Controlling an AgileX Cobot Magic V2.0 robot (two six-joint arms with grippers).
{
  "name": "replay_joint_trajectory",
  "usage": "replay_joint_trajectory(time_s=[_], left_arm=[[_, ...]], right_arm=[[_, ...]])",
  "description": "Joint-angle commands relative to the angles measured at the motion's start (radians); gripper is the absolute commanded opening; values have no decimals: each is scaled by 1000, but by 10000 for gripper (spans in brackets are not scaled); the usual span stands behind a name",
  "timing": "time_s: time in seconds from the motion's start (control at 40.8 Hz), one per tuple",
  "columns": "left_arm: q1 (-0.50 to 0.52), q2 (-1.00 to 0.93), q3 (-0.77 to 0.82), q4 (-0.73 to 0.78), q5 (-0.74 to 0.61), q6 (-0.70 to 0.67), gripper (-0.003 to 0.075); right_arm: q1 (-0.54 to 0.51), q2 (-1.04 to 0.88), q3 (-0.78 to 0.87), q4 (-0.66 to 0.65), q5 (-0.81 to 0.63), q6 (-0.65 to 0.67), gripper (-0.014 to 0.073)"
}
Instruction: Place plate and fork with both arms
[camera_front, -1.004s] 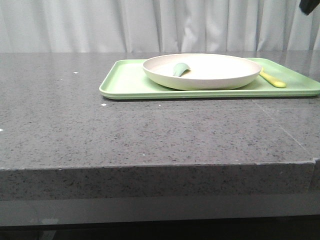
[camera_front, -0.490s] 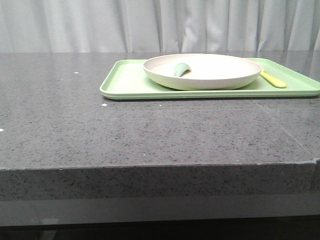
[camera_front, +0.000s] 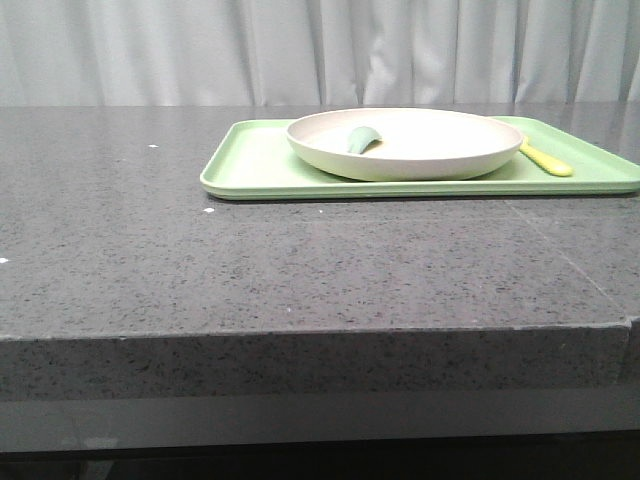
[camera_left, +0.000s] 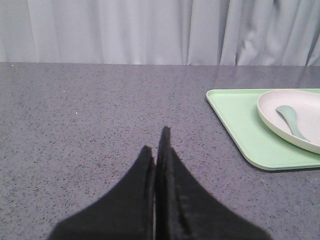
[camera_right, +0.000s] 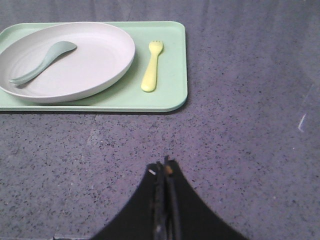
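- Front view: I saw the plate (camera_front: 404, 143) sitting on the light-green tray (camera_front: 260, 165), toward the far right of the grey stone table (camera_front: 250, 270). A grey-green spoon (camera_front: 360, 139) lay inside the plate. The fork (camera_front: 545, 158) rested on the tray just beside the plate's right rim. Neither of my grippers showed here.
- Left wrist view: my left gripper (camera_left: 159, 150) had its fingers pressed together with nothing between them, over bare table, well apart from the tray (camera_left: 235, 120) and plate (camera_left: 295, 117) (only part of each showed).
- Right wrist view: my right gripper (camera_right: 164, 172) was likewise pinched closed and held nothing. The fork (camera_right: 152, 72) lay flat on the tray (camera_right: 172, 70), tines pointing away from me, beside the plate (camera_right: 90, 62).
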Motion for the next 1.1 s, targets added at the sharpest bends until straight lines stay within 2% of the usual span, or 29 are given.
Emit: replay_joint_trajectory(time_s=[0.0,0.147,1.078], left_arm=[[3,7,-29,-1,-76,-8,-18],[3,7,-29,-1,-76,-8,-18],[3,7,-29,-1,-76,-8,-18]], right_arm=[[0,-70,18,-10,-97,-11,-113],[0,-126,30,-10,-109,-11,-113],[0,-127,31,-10,-108,-11,-113]])
